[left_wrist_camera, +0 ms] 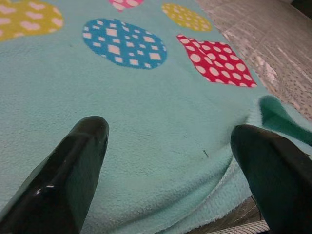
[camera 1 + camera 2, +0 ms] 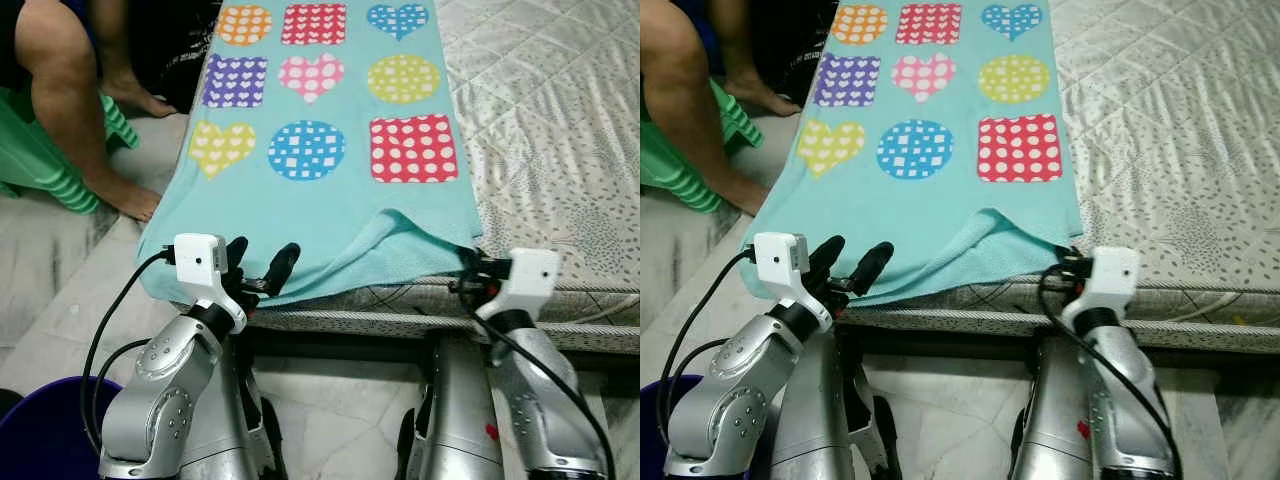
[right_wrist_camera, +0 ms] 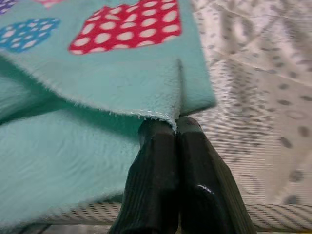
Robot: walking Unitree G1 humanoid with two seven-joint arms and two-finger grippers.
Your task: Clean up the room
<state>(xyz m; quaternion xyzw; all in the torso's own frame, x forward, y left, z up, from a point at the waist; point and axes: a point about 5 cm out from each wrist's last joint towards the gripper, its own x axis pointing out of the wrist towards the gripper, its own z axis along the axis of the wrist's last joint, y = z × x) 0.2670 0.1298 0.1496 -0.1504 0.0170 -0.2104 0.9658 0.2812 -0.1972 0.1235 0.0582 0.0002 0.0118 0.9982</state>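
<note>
From the head views, a turquoise blanket [image 2: 320,200] printed with dotted hearts, circles and squares lies spread on the quilted bed [image 2: 560,130], its near corner folded back, and a dark blue tub [image 2: 40,430] stands on the floor by the left arm. In the left wrist view the left gripper [image 1: 168,161] hovers over the near hem, fingers spread wide and holding nothing. In the right wrist view the right gripper [image 3: 175,127] is pinched tight on the folded corner's edge.

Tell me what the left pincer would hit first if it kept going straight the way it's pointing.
Most likely the turquoise blanket: the left pincer is open, aimed at its near edge on the bed, both fingers above the fleece. Depth is hard to judge.
</note>
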